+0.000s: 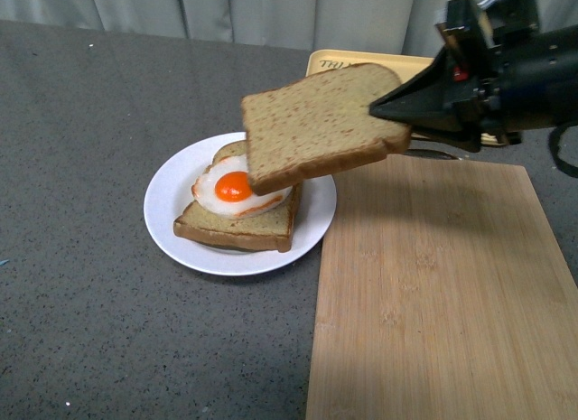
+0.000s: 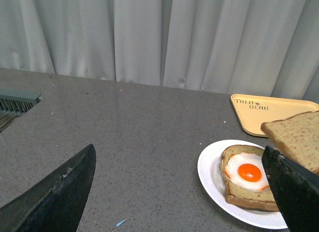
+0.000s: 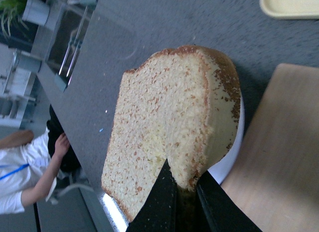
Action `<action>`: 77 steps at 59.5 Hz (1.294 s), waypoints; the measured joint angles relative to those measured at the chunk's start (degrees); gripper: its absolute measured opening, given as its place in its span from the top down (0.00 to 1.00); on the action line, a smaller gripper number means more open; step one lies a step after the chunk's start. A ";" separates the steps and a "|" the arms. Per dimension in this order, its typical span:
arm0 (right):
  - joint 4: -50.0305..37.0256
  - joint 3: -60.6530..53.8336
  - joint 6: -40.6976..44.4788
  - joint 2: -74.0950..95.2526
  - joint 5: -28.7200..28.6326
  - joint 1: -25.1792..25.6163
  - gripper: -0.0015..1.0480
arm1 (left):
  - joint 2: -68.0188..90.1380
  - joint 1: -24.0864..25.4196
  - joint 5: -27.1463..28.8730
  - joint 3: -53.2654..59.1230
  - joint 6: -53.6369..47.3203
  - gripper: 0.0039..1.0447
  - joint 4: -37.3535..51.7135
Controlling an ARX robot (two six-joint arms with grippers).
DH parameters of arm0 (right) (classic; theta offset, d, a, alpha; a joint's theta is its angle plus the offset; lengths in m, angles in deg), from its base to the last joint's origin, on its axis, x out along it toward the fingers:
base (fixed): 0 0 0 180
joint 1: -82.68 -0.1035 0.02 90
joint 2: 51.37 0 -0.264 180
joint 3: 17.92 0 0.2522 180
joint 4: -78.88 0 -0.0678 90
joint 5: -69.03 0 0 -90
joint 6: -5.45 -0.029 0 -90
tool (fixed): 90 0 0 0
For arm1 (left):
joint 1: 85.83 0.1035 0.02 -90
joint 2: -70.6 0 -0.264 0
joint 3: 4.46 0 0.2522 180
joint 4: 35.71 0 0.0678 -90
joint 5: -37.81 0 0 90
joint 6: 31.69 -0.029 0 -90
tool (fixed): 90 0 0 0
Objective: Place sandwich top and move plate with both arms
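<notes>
My right gripper (image 1: pixel 390 115) is shut on the sandwich top (image 1: pixel 316 124), a brown speckled bread slice. It holds the slice tilted in the air above the white plate (image 1: pixel 167 208). On the plate lies another bread slice with a fried egg (image 1: pixel 233 187). In the right wrist view the slice (image 3: pixel 169 127) is pinched at its edge by the gripper (image 3: pixel 183 179) and hides most of the plate (image 3: pixel 233 152). My left gripper (image 2: pixel 179 192) is open and empty above the table, left of the plate (image 2: pixel 212 169). The egg (image 2: pixel 249 172) and the held slice (image 2: pixel 296 137) show there too.
A bamboo cutting board (image 1: pixel 433 294) lies right of the plate, touching its rim. A yellow tray (image 1: pixel 361 63) sits behind, partly hidden by the slice; it also shows in the left wrist view (image 2: pixel 269 112). A grey curtain hangs at the back. A person (image 3: pixel 25 162) is beside the table.
</notes>
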 joint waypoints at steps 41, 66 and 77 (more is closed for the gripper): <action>13.97 22.49 10.49 20.04 -5.35 -5.14 0.97 | 0.00 0.00 0.00 0.00 0.00 0.06 0.00; -10.43 9.88 13.25 11.10 17.09 -3.54 0.35 | 0.00 0.00 0.02 0.00 0.00 0.06 0.00; -55.93 -15.32 20.83 4.20 56.92 -2.34 0.71 | -0.02 0.00 0.11 0.00 0.02 0.06 0.00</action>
